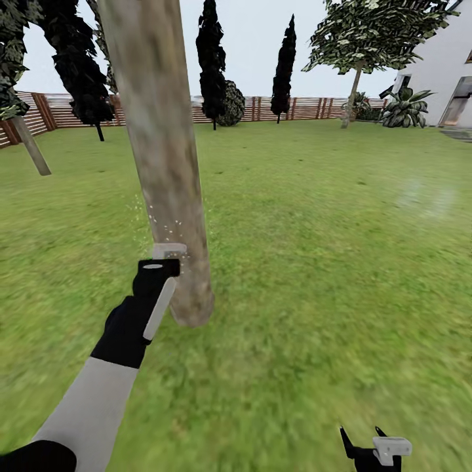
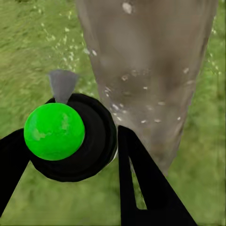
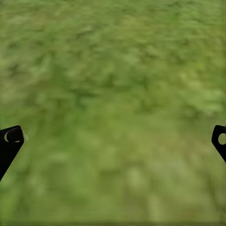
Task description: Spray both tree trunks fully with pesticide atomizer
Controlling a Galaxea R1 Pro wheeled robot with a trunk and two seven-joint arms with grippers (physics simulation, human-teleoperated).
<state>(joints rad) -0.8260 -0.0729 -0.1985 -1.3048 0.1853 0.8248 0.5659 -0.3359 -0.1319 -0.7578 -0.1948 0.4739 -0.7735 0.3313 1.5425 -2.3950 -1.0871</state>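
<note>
A thick beige-grey tree trunk (image 1: 164,164) rises from the grass (image 1: 314,262) just ahead and left of centre. My left gripper (image 1: 162,261) is held low against it, shut on the pesticide atomizer (image 1: 169,250). In the left wrist view the atomizer (image 2: 75,141) is a dark round bottle with a bright green dot and a grey nozzle, pinched between the black fingers (image 2: 141,188) of the left gripper (image 2: 70,141). White pesticide specks (image 1: 160,226) float around the trunk (image 2: 150,70) and dot its bark. My right gripper (image 1: 360,434) hangs open over bare grass (image 3: 113,70).
A second pale, leaning trunk (image 1: 31,147) stands at the far left. A brown slat fence (image 1: 262,108) closes the lawn behind dark cypress-like trees (image 1: 211,59). A leafy tree (image 1: 354,85), a spiky plant (image 1: 405,108) and a white building (image 1: 452,72) are at the back right.
</note>
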